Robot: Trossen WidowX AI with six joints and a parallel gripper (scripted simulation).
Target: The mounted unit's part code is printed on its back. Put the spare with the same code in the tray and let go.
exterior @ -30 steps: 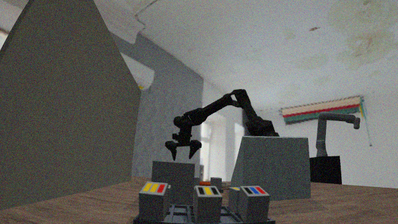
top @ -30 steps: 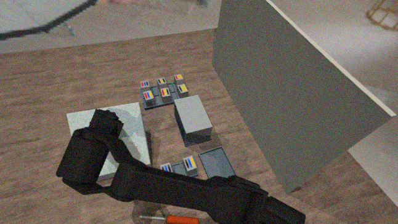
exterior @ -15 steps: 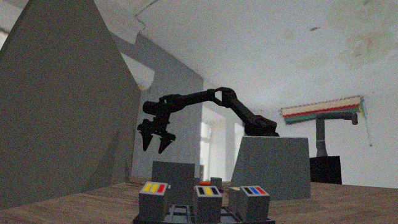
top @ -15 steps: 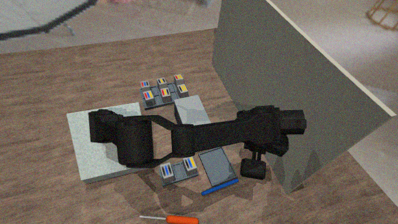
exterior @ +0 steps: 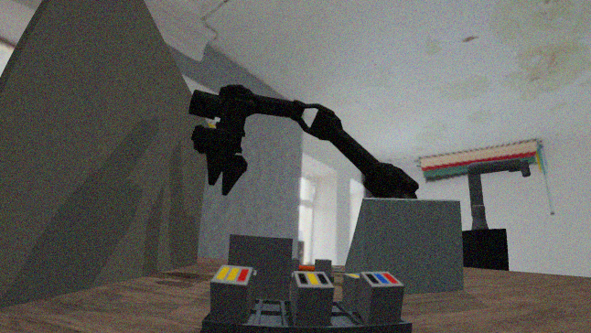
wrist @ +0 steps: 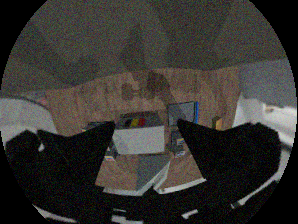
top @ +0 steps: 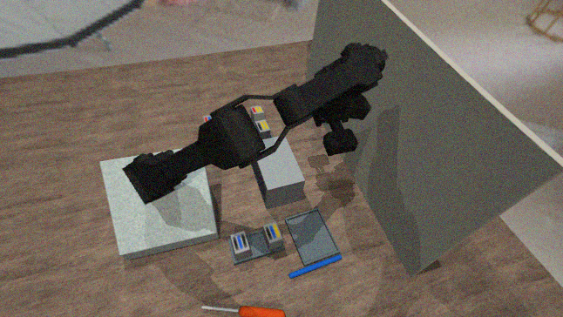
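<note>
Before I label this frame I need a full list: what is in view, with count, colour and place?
Spares in rack: three clear in the exterior view, grey with colour-striped tops, front row of a dark rack; more behind, partly hidden.
Holder with two units: one, dark grey, beside the tray; striped tops.
Tray: one, grey, flat, right of the holder.
Blue bar: one, along the tray's near edge.
Grey block: one, mid-table.
Pedestal: one, pale grey, under the arm's base.
Screwdriver: one, orange handle, bottom edge.
Panel: one, large, grey-green, tilted, at right.
Gripper: one, black, open, empty, raised beside the panel.
</note>
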